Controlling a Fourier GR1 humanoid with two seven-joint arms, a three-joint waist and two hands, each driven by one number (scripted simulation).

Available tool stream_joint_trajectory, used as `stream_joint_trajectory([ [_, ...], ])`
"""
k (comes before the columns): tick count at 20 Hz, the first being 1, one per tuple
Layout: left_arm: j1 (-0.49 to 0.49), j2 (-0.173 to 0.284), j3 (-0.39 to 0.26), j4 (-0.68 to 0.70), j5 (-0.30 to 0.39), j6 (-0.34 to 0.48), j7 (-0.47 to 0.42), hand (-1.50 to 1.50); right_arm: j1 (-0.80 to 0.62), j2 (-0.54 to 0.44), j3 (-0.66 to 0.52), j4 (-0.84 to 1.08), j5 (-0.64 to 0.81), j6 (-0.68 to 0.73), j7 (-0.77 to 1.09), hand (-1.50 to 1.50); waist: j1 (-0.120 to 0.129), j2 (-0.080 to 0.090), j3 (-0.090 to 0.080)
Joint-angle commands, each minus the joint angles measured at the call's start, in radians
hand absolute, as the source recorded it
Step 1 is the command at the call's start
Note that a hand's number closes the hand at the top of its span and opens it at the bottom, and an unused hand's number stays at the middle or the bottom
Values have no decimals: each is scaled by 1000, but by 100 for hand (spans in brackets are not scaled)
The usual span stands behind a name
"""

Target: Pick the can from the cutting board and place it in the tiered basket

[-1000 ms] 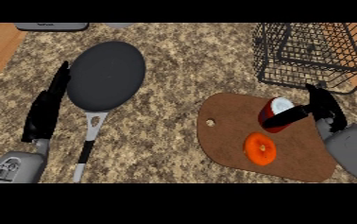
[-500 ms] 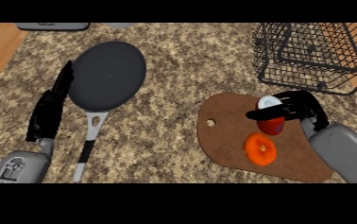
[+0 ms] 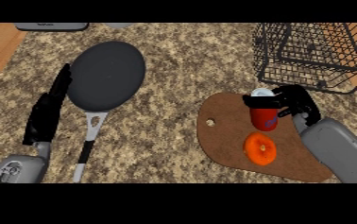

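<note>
Red cylindrical can (image 3: 264, 116) with a pale top stands on my brown wooden cutting board (image 3: 230, 142) at the frame's right, beside an orange round fruit (image 3: 259, 148). My right robot hand (image 3: 296, 104) curls round it, grasp made. Lifting and carrying to the black wire tiered basket (image 3: 307, 53), upper right, remain. My left robot hand (image 3: 47, 112) rests open, lower left.

left hand (image 3: 47, 112): black, slim fingers, grey forearm at 7 o'clock | right hand (image 3: 298, 102): black, grey rounded forearm at 4 o'clock
</note>
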Motion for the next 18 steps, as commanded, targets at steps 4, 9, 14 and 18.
stream_joint_trajectory([
  [4, 4, 2, 25, -11, -5, 3, 15, 0, -71, -43, -90, -61, 85, -105, 231, 150, -16, -4, 3],
  [9, -57, -14, 0, 16, -7, -36, 16, 0, -257, 240, 181, -16, 299, -39, -42, 150, 52, 11, 2],
  [14, -54, 2, 26, 23, -4, -49, 9, 0, -396, 408, 185, 110, 485, -197, -112, 150, 25, 7, 4],
  [18, -73, -20, 48, 77, -14, -20, -2, 0, -487, 307, 114, 33, 601, -167, -74, 150, -14, -2, 4],
])
